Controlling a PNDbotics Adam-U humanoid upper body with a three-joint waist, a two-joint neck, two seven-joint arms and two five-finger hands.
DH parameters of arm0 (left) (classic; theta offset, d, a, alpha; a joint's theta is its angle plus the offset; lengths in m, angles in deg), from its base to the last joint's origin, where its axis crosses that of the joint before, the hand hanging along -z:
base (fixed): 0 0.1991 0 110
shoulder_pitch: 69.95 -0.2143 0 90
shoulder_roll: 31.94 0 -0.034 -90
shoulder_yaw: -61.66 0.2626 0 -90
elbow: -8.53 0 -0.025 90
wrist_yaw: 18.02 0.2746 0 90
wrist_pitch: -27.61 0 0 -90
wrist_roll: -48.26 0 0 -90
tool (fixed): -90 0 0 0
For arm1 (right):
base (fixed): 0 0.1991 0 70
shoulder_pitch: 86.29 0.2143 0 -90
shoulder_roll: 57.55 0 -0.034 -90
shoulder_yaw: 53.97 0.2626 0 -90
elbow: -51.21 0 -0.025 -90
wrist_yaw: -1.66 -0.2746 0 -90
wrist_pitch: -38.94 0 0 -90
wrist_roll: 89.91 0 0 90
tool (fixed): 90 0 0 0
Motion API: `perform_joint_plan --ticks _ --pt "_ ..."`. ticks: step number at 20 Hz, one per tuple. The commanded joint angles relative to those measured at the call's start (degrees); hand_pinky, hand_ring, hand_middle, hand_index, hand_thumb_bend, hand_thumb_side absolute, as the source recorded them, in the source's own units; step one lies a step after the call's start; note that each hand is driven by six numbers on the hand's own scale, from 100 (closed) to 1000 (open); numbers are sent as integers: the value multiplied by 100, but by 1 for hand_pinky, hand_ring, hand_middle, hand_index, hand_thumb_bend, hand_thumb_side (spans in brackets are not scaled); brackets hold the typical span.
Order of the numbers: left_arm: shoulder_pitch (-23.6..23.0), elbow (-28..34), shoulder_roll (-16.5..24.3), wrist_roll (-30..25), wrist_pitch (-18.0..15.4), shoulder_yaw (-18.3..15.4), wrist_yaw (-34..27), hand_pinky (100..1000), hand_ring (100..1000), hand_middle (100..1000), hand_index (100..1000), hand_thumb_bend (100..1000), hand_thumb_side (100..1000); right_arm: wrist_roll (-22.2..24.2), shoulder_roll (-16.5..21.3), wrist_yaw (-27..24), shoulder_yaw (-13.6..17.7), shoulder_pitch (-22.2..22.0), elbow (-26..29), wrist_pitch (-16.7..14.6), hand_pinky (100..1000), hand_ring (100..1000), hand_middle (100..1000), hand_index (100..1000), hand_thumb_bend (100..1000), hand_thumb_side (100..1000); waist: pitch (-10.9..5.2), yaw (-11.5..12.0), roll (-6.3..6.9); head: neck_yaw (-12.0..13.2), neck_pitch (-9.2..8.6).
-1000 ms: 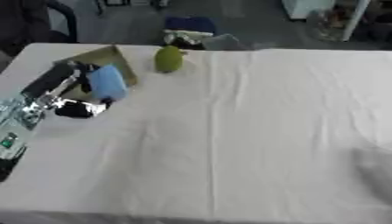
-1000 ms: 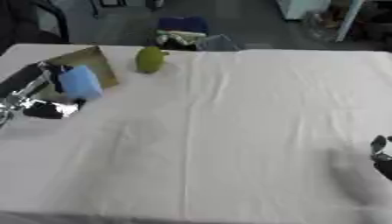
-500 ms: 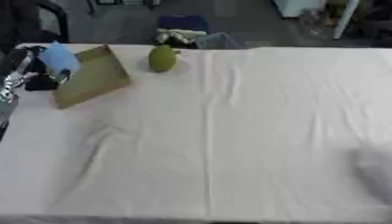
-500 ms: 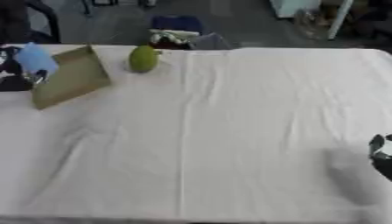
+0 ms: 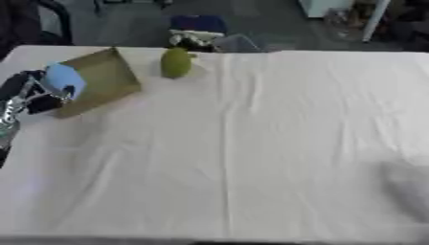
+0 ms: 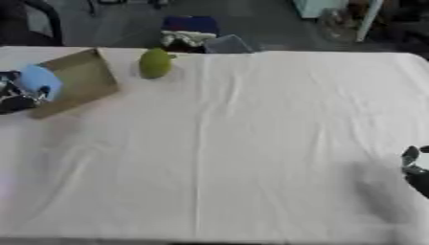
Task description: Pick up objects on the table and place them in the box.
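A brown cardboard box (image 5: 102,76) lies at the table's far left, its open side facing up. My left hand (image 5: 32,95) is at the box's near left corner, with its fingers curled round a light blue object (image 5: 64,80) held over the box's edge. A green pear-shaped fruit (image 5: 175,62) stands on the white cloth just right of the box. Only the fingertips of my right hand (image 6: 413,166) show, at the right edge of the right eye view; its state is not visible.
The white tablecloth (image 5: 251,143) covers the whole table, with a crease down the middle. Beyond the far edge a dark blue thing (image 5: 197,24) and a pale bundle (image 5: 191,39) rest on the floor, with a chair (image 5: 50,14) at far left.
The camera has shifted, so the whole picture moved. My left hand with the blue object stays at the box's left side; the box lay as flat half a second ago as a second ago.
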Motion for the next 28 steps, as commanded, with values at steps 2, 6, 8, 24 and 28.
perform_joint_plan --ticks 2,6,8,24,28 --pt "0 380 337 87 -78 -91 158 809 807 874 918 594 888 18 106 -23 20 97 79 -14 749 1000 607 896 100 327 -54 4 10 15 29" --pt "25 854 510 118 -11 -172 224 818 812 875 918 575 859 21 117 -30 14 89 80 -19 749 1000 607 896 100 327 -48 0 25 12 29" --pt "178 1062 572 121 -10 -181 164 805 787 831 905 507 823 26 116 -34 7 97 84 -24 749 1000 607 896 100 327 -36 -30 30 12 29" --pt "2139 -174 -191 212 74 -70 1053 800 774 822 891 496 845 175 -239 -43 -146 626 224 -109 749 1000 606 896 100 328 468 -859 25 356 -314" --pt "2170 -274 -209 288 28 -86 1142 800 774 822 891 496 845 179 -243 -41 -146 633 226 -107 749 1000 606 896 100 328 474 -868 26 360 -320"
